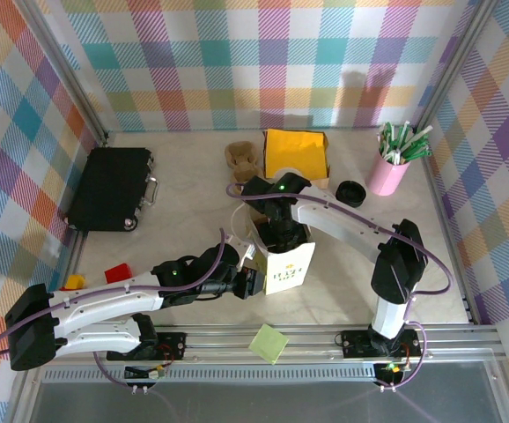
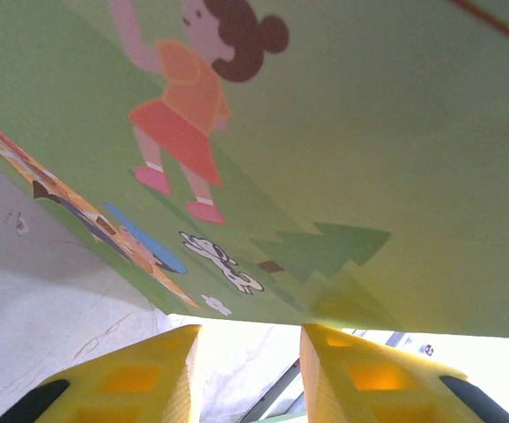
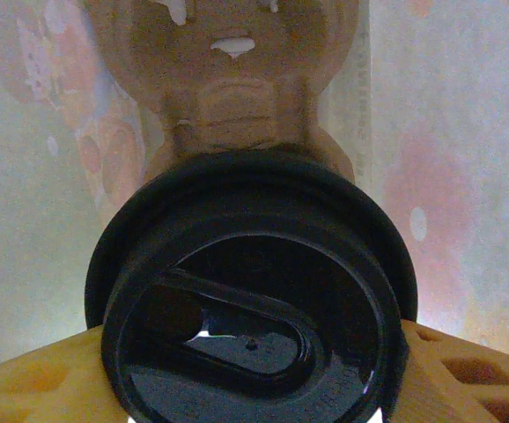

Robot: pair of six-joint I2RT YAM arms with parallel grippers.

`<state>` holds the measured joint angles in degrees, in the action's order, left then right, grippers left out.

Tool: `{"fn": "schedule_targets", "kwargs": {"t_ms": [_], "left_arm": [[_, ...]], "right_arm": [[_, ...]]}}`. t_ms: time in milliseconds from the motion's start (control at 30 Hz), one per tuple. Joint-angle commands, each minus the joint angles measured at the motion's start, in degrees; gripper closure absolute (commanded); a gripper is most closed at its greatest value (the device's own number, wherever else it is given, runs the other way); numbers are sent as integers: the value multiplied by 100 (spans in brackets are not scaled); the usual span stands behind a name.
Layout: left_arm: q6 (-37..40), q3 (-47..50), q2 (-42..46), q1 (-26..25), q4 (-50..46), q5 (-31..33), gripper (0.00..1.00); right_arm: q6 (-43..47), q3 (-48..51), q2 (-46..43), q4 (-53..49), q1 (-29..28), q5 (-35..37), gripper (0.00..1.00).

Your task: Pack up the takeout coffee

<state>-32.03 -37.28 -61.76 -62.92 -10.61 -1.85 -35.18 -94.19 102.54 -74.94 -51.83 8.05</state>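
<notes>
Takeout coffee [image 3: 250, 300]: black lid facing up, clamped between the yellow fingers [image 3: 34, 379] of the right gripper [image 3: 253, 330]. The jaws are spread wide round the lid rim and touch it on both sides (cup body hidden under the lid). It sits inside the paper bag [image 1: 288, 269], with the gripper reaching in through the bag's open top. The bag walls are close on both sides of the lid, so there is little slack. A brown pulp piece [image 3: 228, 79] shows beyond the lid.

Left gripper [image 2: 250, 328] is at the bag's left side with its jaws partly apart. Its fingertips are right at the edge of the bag's green printed side; can't tell if it pinches anything.

The bag stands upright.
- Right of the bag: bare tabletop [image 1: 343, 282], the most free room.
- Behind the bag: yellow square [image 1: 296, 152] just beyond, loose black lid [image 1: 351, 192] to the right, pink cup [image 1: 388, 172] farther right.
- Left of the bag: black case [image 1: 111, 188] well apart, red block [image 1: 118, 272] nearer the front edge.
</notes>
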Motion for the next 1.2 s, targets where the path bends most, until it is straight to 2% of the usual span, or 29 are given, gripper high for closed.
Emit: {"fn": "schedule_targets", "kwargs": {"t_ms": [0, 1167], "left_arm": [[74, -7, 65, -72, -142, 101, 66], [100, -96, -125, -72, -204, 139, 66]], "right_arm": [[-69, -156, -199, -223, -37, 130, 63], [-76, 1054, -31, 747, -29, -84, 64]]}}
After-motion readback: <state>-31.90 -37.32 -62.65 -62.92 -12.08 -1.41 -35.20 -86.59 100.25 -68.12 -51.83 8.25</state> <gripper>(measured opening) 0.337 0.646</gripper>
